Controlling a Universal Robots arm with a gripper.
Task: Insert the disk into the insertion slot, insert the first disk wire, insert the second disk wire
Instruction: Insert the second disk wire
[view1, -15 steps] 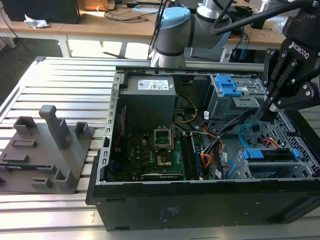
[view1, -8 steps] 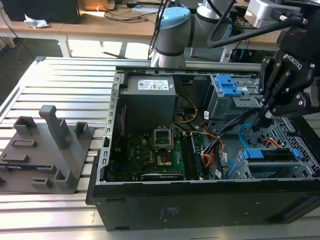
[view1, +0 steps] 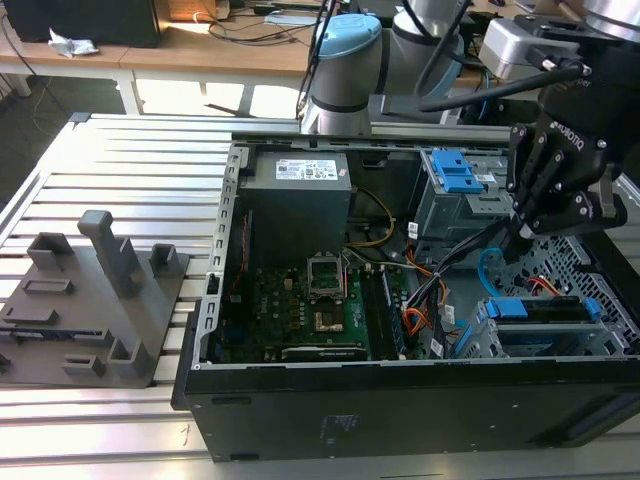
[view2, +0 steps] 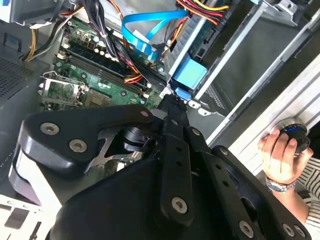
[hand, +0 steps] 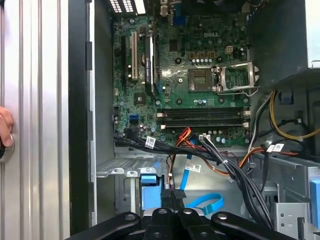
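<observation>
The disk's blue carrier frame (view1: 545, 308) sits inside the insertion slot (view1: 520, 342), the low grey cage at the exterior view's right. My gripper (view1: 512, 248) hovers just above it, fingers pressed together. In both wrist views its tips (view2: 172, 102) (hand: 173, 192) stand close to the carrier's blue tab (view2: 189, 75) (hand: 150, 187). The second disk wire (hand: 206, 202) loops beside the tips, its dark plug right at them; I cannot tell whether it is pinched. The same wire (view2: 145, 20) (view1: 486, 268) curves nearby. The first disk wire (view2: 202, 7) (view1: 541, 286) runs to a black plug by the cage.
A taller cage with a blue latch (view1: 455, 175) stands behind the slot. Dark cable bundles (hand: 235, 175) cross the motherboard (view1: 300, 300) beside the power supply (view1: 300, 195). A person's hand (view2: 280, 150) rests on a round knob outside the case. A grey fixture (view1: 95, 300) lies on the slatted table.
</observation>
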